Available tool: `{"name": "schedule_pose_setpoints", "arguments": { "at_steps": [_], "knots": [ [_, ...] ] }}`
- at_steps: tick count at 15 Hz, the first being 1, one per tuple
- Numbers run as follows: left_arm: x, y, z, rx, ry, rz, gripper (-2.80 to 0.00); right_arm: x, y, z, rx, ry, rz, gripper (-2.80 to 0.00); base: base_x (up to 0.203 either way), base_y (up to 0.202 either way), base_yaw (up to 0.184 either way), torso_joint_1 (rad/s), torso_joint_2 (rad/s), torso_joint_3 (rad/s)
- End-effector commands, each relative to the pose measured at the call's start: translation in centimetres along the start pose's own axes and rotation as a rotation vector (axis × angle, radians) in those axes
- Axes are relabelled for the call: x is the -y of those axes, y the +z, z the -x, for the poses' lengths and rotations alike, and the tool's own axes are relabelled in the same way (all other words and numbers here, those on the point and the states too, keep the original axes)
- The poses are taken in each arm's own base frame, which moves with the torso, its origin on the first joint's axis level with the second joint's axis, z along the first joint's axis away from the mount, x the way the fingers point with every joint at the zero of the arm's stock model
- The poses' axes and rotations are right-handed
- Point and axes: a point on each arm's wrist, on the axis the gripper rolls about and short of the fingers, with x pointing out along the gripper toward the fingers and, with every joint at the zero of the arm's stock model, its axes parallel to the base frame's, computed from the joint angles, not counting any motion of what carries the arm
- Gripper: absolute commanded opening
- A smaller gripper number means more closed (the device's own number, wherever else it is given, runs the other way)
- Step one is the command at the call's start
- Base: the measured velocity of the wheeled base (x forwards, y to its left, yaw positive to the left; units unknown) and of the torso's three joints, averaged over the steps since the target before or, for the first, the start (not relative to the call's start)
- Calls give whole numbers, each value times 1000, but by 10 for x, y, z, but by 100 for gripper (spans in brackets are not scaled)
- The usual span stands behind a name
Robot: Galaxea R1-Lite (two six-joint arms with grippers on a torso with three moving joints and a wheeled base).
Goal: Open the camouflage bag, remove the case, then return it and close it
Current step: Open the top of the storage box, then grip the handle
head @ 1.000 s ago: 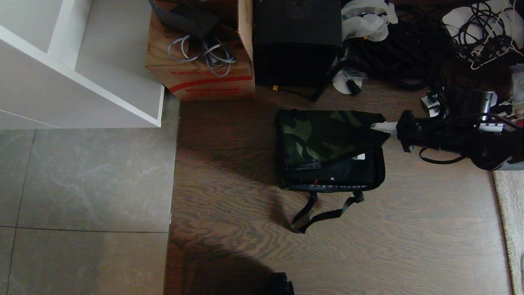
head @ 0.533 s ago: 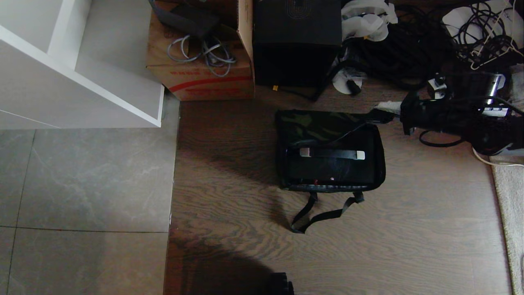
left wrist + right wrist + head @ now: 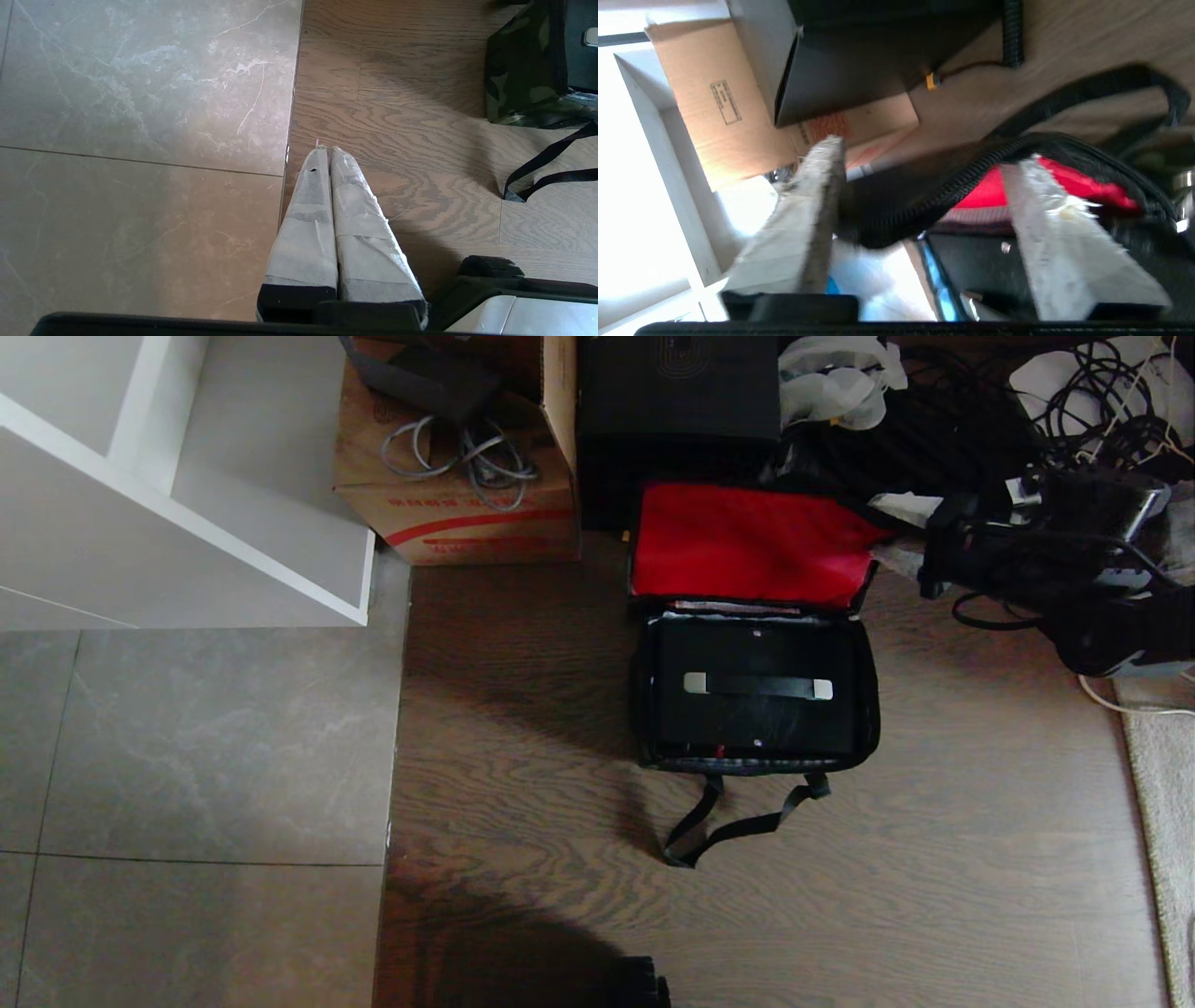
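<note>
Left gripper point(image 3: 327, 151): parked low, nearest to the robot and well apart from the bag on its near left side; its two wrapped fingers are pressed together and hold nothing.

Strap point(image 3: 738, 821): black; it lies loose on the wood floor point(image 3: 934, 859) just in front of the bag.

Bag point(image 3: 644, 709): it stands on the floor, now fully open. A second ago the camouflage lid covered most of the top; half a second ago it was half lifted.

Case point(image 3: 756, 686): it sits inside the bag, flat, with the handle and its silver ends facing up. It is not taken out yet.

Lid point(image 3: 747, 543): thrown back behind the bag, red lining up; it leans toward the black box point(image 3: 677, 392) behind.

Right gripper point(image 3: 901, 509): at the far right corner of the bag, beside the lid edge. Its fingers point(image 3: 1069, 247) stand wide apart; a second ago they pinched the lid corner, so the lid is just released.

Cardboard box point(image 3: 457, 513): behind the bag, to the left.

Meaning for the task: the opening step looks done. I judge the next move is to bring the right gripper over the handle and lift the case; the lid may fall back.
</note>
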Motion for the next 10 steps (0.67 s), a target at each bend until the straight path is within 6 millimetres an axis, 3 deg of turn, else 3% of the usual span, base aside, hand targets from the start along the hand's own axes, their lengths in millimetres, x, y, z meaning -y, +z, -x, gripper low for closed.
{"name": "schedule_pose_setpoints", "arguments": {
  "at_steps": [1, 7, 8, 10],
  "knots": [
    [0, -3, -1, -10, 1, 1, -280, 3, 5, -3, 22, 24, 19, 0, 0, 0, 0, 0, 0, 0],
    [0, -3, -1, -10, 1, 1, -280, -19, 24, 16, 91, 76, 84, 0, 0, 0, 0, 0, 0, 0],
    [0, -3, -1, -9, 1, 1, -280, -18, 23, 18, 91, 73, 83, -280, 0, 0, 0, 0, 0, 0],
    [0, -3, -1, -10, 1, 1, -280, -12, 9, 31, 54, 31, 44, -280, 0, 0, 0, 0, 0, 0]
  ]
}}
